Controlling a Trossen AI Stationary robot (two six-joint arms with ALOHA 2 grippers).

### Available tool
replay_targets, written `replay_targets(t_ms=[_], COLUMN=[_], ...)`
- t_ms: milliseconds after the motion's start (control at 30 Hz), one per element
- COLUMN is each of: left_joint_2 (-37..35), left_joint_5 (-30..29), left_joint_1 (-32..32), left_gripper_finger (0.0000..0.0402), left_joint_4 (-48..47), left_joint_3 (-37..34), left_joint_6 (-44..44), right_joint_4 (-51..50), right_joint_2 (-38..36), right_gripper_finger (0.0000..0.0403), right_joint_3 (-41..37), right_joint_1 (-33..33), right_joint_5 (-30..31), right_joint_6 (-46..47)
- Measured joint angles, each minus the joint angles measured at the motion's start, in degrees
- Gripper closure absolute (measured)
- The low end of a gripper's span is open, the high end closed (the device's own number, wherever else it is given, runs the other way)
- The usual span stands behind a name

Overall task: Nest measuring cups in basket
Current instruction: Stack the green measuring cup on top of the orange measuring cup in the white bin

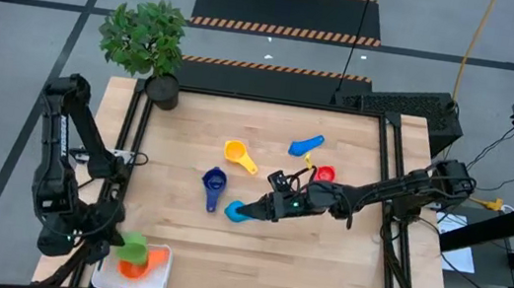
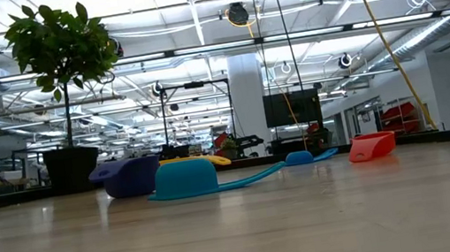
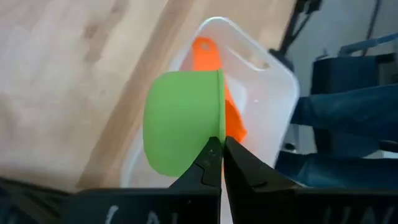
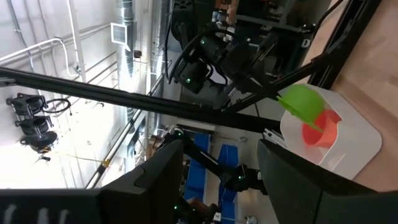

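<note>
My left gripper (image 1: 124, 244) is shut on a green measuring cup (image 3: 180, 124) above the white basket (image 3: 273, 81) at the table's near left corner. An orange cup (image 3: 211, 56) lies in the basket. On the table lie a yellow cup (image 1: 239, 154), a dark blue cup (image 1: 214, 180), a light blue cup (image 1: 306, 148), a red cup (image 1: 324, 174) and a teal cup (image 1: 236, 211), which rests rim down (image 2: 184, 179). My right gripper (image 1: 253, 208) stands open at mid-table, raised beside the teal cup, with nothing between its fingers (image 4: 161, 180). My left gripper pinches the green cup between its two fingertips at the edge of the bowl's rim (image 3: 219, 144), where the cup shows edge-on; the handle itself is hidden by the fingers. The fingers slant down from the table's left. The cup hangs tipped on its side, lifted clear above the orange cup.
A potted plant (image 1: 155, 51) stands at the table's far left corner. A raised dark frame (image 1: 386, 181) runs along the table's edges. Bare wood lies between the basket and the loose cups.
</note>
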Motion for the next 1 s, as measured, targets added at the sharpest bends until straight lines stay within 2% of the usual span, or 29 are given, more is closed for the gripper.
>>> replay_targets(t_ms=[100,233,400,633,767,900,1000], left_joint_2=[-0.5,-0.7,-0.7,-0.7,-0.7,-0.7,-0.4], left_joint_5=[-0.2,-0.5,-4.4,-7.7,-10.7,-11.3,-12.7], left_joint_1=[0.4,0.1,-0.6,-1.8,-1.9,-1.9,-1.9], left_gripper_finger=[0.04,0.04,0.04,0.04,0.04,0.04,0.04], left_joint_4=[3.0,6.7,10.8,11.5,12.9,12.2,11.4], left_joint_3=[0.0,0.0,0.0,0.0,0.0,0.0,0.0], left_joint_6=[-0.4,-6.0,-12.3,-23.1,-23.6,-23.2,-20.6], right_joint_4=[0.1,0.2,0.0,0.0,0.0,-0.1,-0.5], right_joint_2=[0.0,0.0,0.0,0.0,0.0,0.0,0.0], right_gripper_finger=[0.0202,0.0202,0.0202,0.0202,0.0202,0.0202,0.0202], right_joint_3=[0.0,0.0,0.0,0.0,0.0,0.0,0.0], right_joint_1=[0.0,0.5,0.9,0.8,0.4,-0.1,-0.7], right_joint_5=[0.0,0.0,-0.5,-3.3,-5.2,-7.7,-10.1], right_joint_6=[0.6,0.8,0.2,0.2,0.4,0.9,1.0])
